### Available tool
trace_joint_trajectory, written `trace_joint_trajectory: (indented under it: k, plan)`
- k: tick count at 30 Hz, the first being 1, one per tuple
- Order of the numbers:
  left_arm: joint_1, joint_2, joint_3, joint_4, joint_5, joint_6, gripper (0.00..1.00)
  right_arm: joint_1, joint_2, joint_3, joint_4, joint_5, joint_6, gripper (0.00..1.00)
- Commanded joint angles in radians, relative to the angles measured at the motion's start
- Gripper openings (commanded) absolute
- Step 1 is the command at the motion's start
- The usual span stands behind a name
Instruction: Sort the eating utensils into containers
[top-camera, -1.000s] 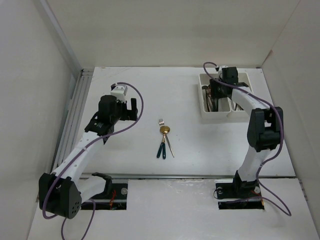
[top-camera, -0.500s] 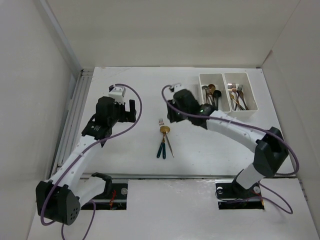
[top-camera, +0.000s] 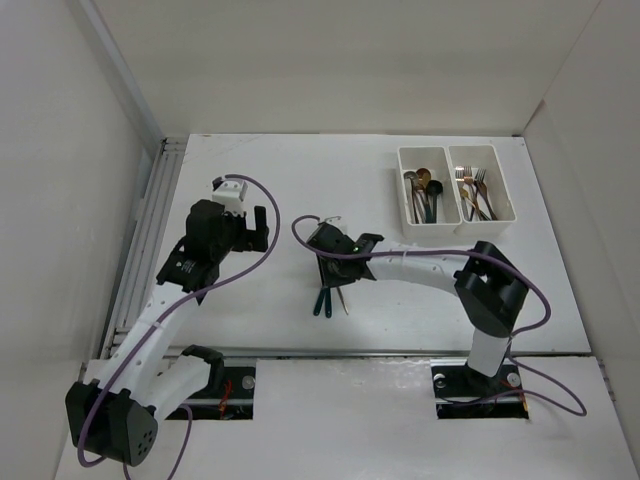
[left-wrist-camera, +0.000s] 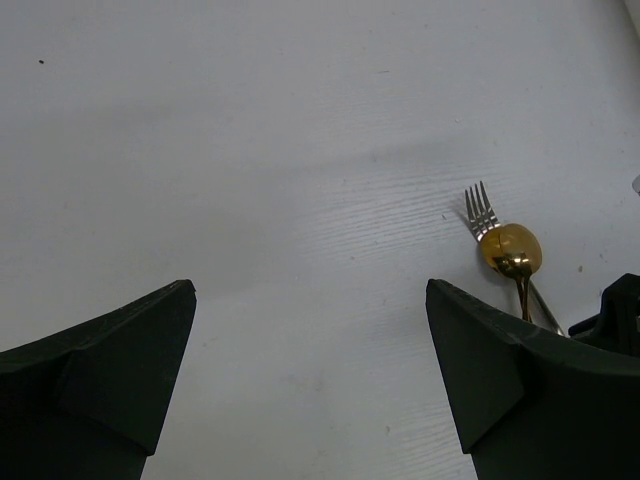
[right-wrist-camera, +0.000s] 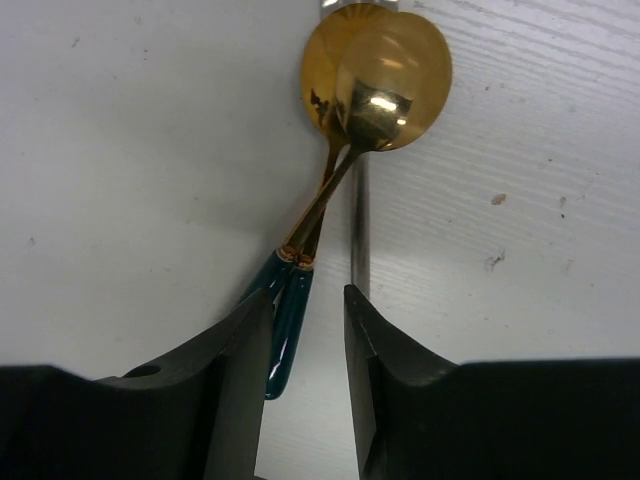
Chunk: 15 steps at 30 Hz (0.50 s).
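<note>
Two gold spoons (right-wrist-camera: 375, 75) with dark green handles (right-wrist-camera: 285, 310) lie crossed on the table beside a silver fork's handle (right-wrist-camera: 360, 230). My right gripper (right-wrist-camera: 307, 300) is down over them. Its jaws are narrowed around one green handle, with a gap still showing on the right side, so it is open. From above, the right gripper (top-camera: 330, 268) hides the spoon heads and only the green handles (top-camera: 322, 303) stick out. My left gripper (left-wrist-camera: 310, 290) hovers wide open and holds nothing, with the fork's tines (left-wrist-camera: 481, 210) and a gold spoon (left-wrist-camera: 511, 248) to its right. The containers (top-camera: 455, 228) hold several utensils.
The white two-compartment tray stands at the back right, with spoons (top-camera: 425, 195) in its left bin and forks (top-camera: 475, 195) in its right bin. A metal rail (top-camera: 150, 220) runs along the table's left edge. White walls enclose the table on three sides.
My right arm has swung from the containers to the middle of the table and come down over the spoons, its jaws narrowing. The left arm has drawn back a little.
</note>
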Motion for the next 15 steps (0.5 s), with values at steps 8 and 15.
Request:
trace_joint_trajectory:
  k: [8, 15]
  plan:
    - [0.003, -0.028, -0.012, 0.011, 0.002, -0.001, 1.00, 0.005, 0.020, 0.000, -0.061, 0.126, 0.042, 0.39]
    - [0.003, -0.028, -0.021, 0.020, 0.002, -0.001, 1.00, 0.005, 0.141, 0.078, -0.089, 0.147, -0.001, 0.35]
